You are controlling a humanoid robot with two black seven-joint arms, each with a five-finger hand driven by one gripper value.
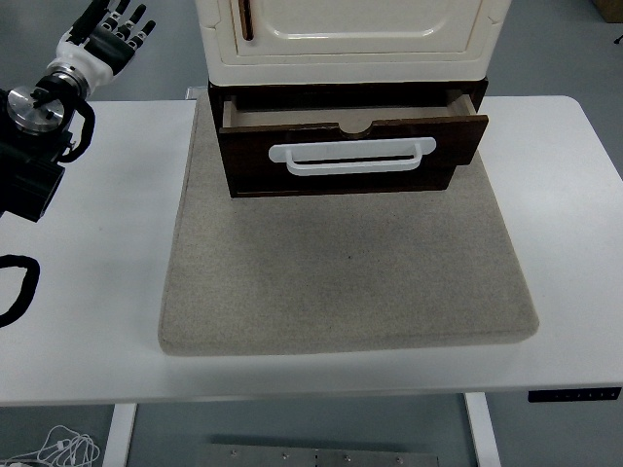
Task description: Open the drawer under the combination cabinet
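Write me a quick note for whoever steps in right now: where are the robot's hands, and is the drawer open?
Left hand: raised at the far left, fingers spread, holding nothing, well clear of the cabinet.
Right hand: out of view.
Drawer: pulled partly out under the cabinet, white handle facing the near edge, over the grey mat.
Done: drawer is open part way.
Left: perhaps pull it out further.

Bright even overhead light, sharp, soft shadows.

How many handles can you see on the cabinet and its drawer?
2. A white bar handle sits across the front of the dark brown wooden drawer, and a slim brown vertical handle is on the cream cabinet door. Others may be cropped off above.
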